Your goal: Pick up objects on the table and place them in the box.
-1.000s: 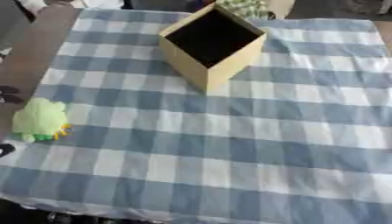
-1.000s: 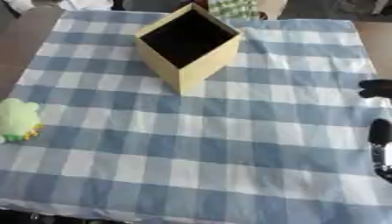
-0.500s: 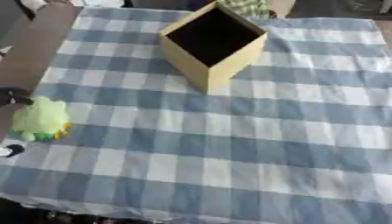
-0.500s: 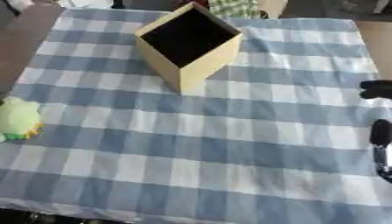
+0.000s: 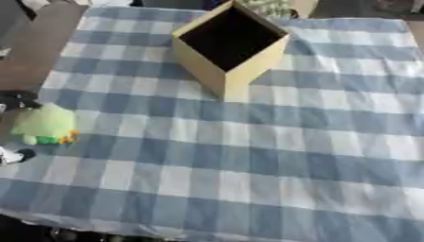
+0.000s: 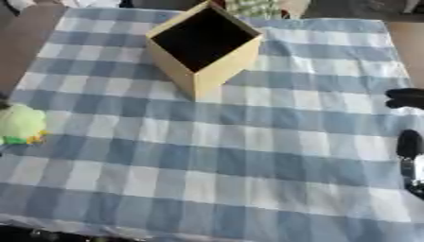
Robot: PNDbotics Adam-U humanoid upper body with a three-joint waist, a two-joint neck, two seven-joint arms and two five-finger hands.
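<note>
While nothing is held yet: both hands sit at the table edges.
Left hand (image 5: 15,100): dark parts touching the soft light-green plush toy (image 5: 43,124); fingers' state I cannot tell.
Right hand (image 6: 407,144): far side, well apart; fingers unclear.
Open tan cardboard box (image 5: 232,45): beyond the toy, toward the right.

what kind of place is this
Probably a robot test or demo table, not a lived-in room: a blue checked cloth covers it, with just an open tan box and a green plush toy set out. The robot's right hand waits at the edge.
</note>
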